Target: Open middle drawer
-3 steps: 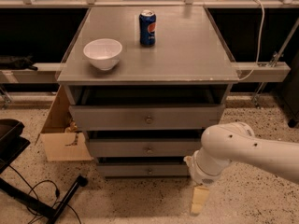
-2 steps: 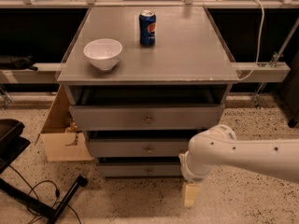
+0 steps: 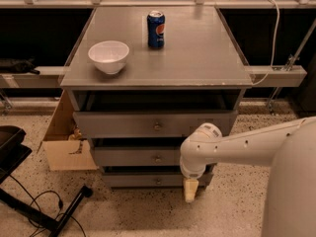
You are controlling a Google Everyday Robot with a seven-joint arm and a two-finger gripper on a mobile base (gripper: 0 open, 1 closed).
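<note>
Shifted left and downward, your gripper (image 3: 190,189) hangs by the bottom drawer's (image 3: 143,180) right end; spread or closed, you cannot tell. Up-left sits the middle drawer (image 3: 133,157) of 3. Beyond, on the cabinet top: bowl (image 3: 108,56), can (image 3: 156,29).

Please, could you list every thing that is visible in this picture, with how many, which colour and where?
grey wooden cabinet with flat top: one, grey, centre.
taller grey top drawer front: one, grey, just under the top.
grey flat-fronted middle drawer with round metal knob: one, grey, between the other two fronts.
narrow grey bottom drawer front: one, grey, nearest the floor.
white round bowl: one, white, on the cabinet top, left.
blue soda can: one, blue, upright, behind and right of the bowl.
brown cardboard box: one, brown, floor, left of the cabinet.
black stand with cables: one, black, floor, lower left.
thin white cable: one, white, right of the cabinet.
white robot arm: one, white, reaching in from the right.
gripper: one, beige, pointing down by the bottom drawer's right end.
</note>
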